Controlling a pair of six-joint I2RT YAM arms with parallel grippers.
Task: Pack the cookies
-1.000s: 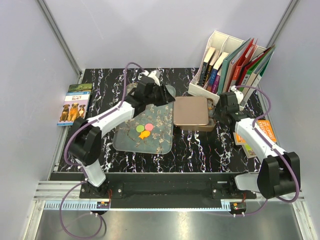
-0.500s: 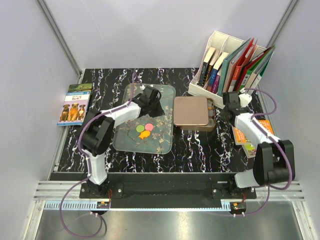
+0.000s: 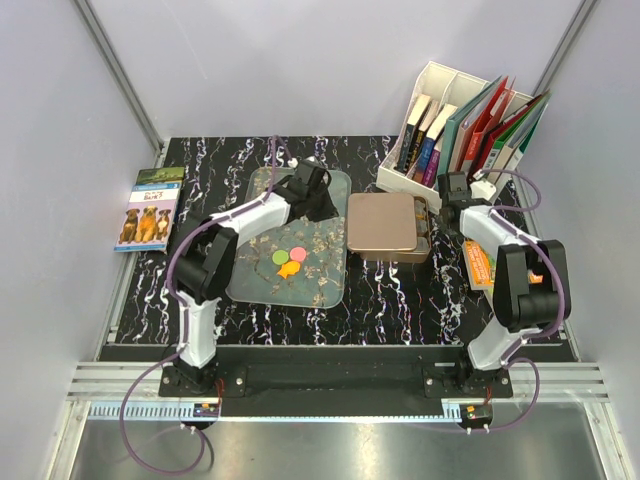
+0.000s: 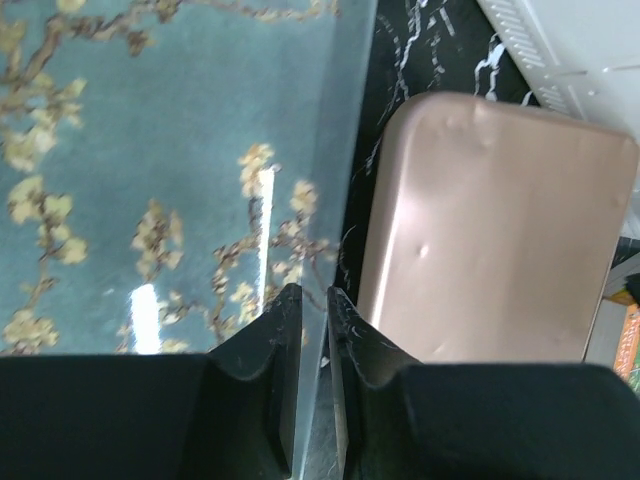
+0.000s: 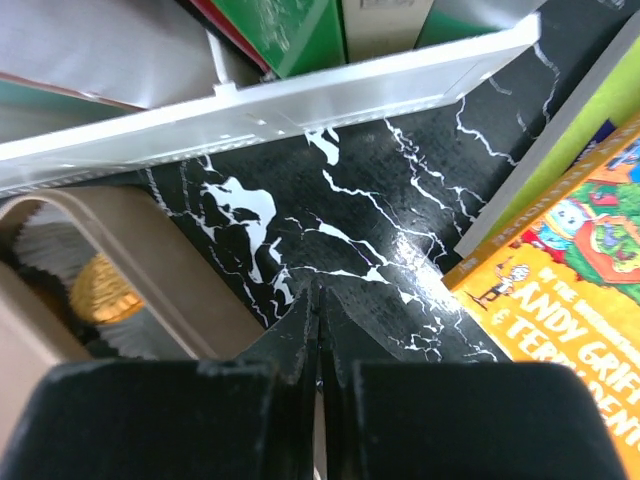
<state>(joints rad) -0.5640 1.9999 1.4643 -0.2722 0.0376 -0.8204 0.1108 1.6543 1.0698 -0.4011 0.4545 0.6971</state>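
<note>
Three cookies, green (image 3: 281,257), pink (image 3: 297,254) and orange (image 3: 289,268), lie close together on the glass tray (image 3: 262,280) with a blossom pattern. A rose-gold lid (image 3: 384,221) lies across the tin (image 3: 424,240). In the right wrist view an orange cookie (image 5: 105,286) sits in a white paper cup inside the tin (image 5: 170,262). My left gripper (image 3: 322,207) is over the tray's right edge (image 4: 335,150) beside the lid (image 4: 490,230), jaws almost together, nothing seen in them (image 4: 313,293). My right gripper (image 3: 451,186) is shut and empty (image 5: 318,290) over the bare table right of the tin.
A white file holder (image 3: 440,85) with books and folders stands at the back right, close behind my right gripper (image 5: 300,100). An orange children's book (image 3: 480,262) lies right of the tin (image 5: 590,240). A dog book (image 3: 150,208) lies at the left edge.
My left gripper has come down over the tray's right edge by the lid. My right gripper has come down by the tin's right side.
</note>
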